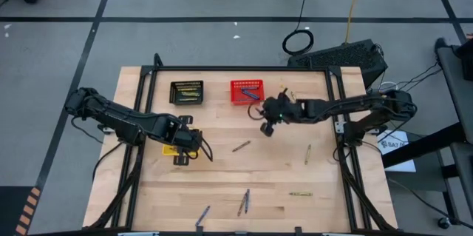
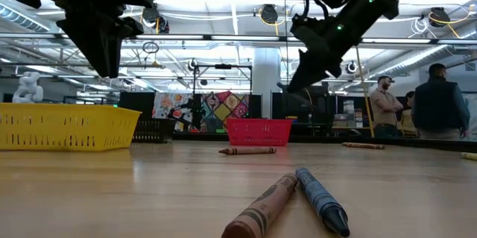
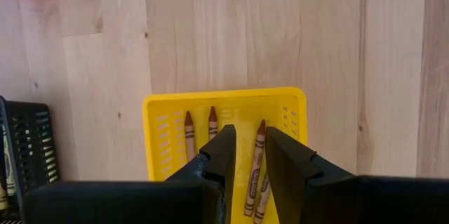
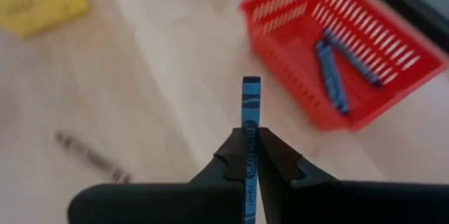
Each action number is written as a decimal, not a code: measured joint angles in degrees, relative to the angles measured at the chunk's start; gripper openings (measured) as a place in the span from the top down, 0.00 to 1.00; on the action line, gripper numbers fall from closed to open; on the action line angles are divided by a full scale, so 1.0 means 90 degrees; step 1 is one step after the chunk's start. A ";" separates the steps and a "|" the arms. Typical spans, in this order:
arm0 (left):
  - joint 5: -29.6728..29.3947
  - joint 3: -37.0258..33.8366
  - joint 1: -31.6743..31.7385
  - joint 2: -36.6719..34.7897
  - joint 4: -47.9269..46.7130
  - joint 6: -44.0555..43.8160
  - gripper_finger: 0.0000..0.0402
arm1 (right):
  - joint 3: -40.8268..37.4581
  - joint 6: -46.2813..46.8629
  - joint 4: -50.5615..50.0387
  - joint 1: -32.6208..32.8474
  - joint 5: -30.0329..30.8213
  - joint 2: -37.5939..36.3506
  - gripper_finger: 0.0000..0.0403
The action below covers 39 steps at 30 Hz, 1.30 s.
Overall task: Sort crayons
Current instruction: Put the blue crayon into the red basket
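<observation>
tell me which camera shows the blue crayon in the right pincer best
The right wrist view: the blue crayon stands clamped in the right pincer, its wrapper readable, pointing toward the red basket. The high view shows only the pincer near that basket; the crayon is too small to see. The low view doesn't show it clearly, and the left wrist view misses it.

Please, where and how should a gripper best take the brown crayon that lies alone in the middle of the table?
Grip the brown crayon at mid-length, coming straight down, fingers across its thin body. It lies flat and slanted, with bare wood on both sides.
</observation>
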 joint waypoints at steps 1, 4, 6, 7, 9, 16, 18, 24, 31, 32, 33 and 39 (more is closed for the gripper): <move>0.0000 0.0000 0.0000 0.0000 0.0002 -0.0004 0.82 | -0.0002 -0.0019 0.0128 -0.0081 -0.0002 0.0000 1.00; 0.0000 -0.0002 0.0001 0.0000 0.0106 -0.0014 0.82 | -0.0002 -0.0139 0.0559 -0.0286 -0.0019 0.0031 1.00; 0.0000 -0.0005 0.0000 0.0000 0.0315 -0.0015 0.82 | -0.0002 -0.0229 0.0784 -0.0420 -0.0024 0.0052 1.00; -0.0001 -0.0005 0.0002 0.0000 0.0417 -0.0015 0.82 | -0.0002 -0.0297 0.0927 -0.0486 -0.0024 0.0091 1.00; -0.0002 -0.0005 0.0000 0.0000 0.0629 -0.0015 0.82 | -0.0005 -0.0433 0.1086 -0.0632 -0.0024 0.0128 1.00; -0.0027 -0.0005 0.0000 0.0000 0.1204 -0.0019 0.82 | -0.0005 -0.0979 0.1603 -0.1151 -0.0049 0.0495 1.00; -0.0029 -0.0005 0.0000 -0.0002 0.1300 -0.0021 0.82 | -0.0005 -0.1183 0.1735 -0.1287 -0.0173 0.0635 1.00; -0.0058 -0.0005 0.0000 0.0000 0.1520 -0.0022 0.82 | -0.0007 -0.1536 0.2466 -0.1611 -0.0554 0.0990 1.00; -0.0133 -0.0005 0.0009 0.0000 0.1548 -0.0186 0.82 | -0.0005 -0.1950 0.2971 -0.1994 -0.1261 0.1320 1.00; -0.0141 -0.0005 0.0009 0.0000 0.1546 -0.0187 0.82 | -0.0005 -0.2014 0.2978 -0.2050 -0.1369 0.1369 1.00; -0.0144 -0.0005 0.0009 0.0000 0.1559 -0.0187 0.82 | -0.0005 -0.2084 0.2946 -0.2096 -0.1483 0.1427 1.00; -0.0163 -0.0005 0.0007 0.0000 0.1593 -0.0189 0.82 | 0.0001 -0.2336 0.2972 -0.2266 -0.1872 0.1591 1.00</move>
